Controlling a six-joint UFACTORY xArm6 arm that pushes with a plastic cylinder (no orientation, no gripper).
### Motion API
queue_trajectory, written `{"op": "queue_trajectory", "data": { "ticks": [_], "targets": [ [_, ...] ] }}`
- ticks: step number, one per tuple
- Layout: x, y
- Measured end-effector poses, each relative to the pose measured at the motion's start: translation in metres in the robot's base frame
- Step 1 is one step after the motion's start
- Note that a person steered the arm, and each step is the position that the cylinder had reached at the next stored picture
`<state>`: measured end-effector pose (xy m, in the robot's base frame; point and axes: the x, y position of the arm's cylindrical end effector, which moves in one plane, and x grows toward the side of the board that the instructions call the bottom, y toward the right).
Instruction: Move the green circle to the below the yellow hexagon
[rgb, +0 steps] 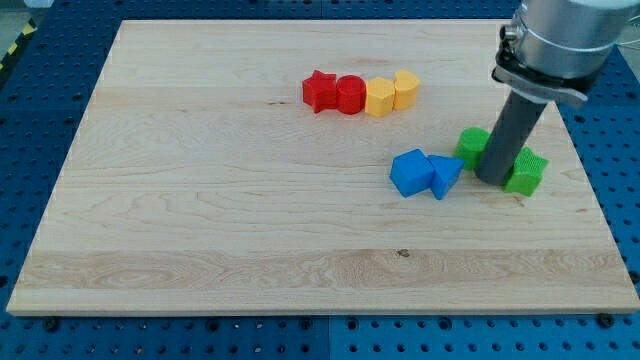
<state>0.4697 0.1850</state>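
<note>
Tip (492, 180) on board (200, 200), between two green blocks: circle (473, 146) touching its left, star (526, 173) just right. Yellow hexagon (379, 98) near upper middle. No jaws: bare rod.

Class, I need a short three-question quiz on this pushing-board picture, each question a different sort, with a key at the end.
1. True or false: my tip stands between the two green plastic blocks.
2. Which block touches the red star-shaped block? A) blue cube B) red round block C) green block
3. Fill in: the two blue plastic blocks lie toward the view's ____ of the yellow hexagon-like block.

Key: 1 true; 2 B, the red round block; 3 bottom.
</note>
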Motion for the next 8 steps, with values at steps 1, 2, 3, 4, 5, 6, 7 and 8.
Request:
{"op": "queue_trajectory", "data": {
  "ticks": [1, 2, 3, 4, 5, 6, 7, 8],
  "targets": [
    [-0.021, 0.0],
    [-0.024, 0.004],
    [-0.014, 0.03],
    [-0.014, 0.037],
    [-0.016, 0.027],
    [-0.019, -0.001],
    [-0.026, -0.016],
    [-0.04, -0.01]
  ]
}}
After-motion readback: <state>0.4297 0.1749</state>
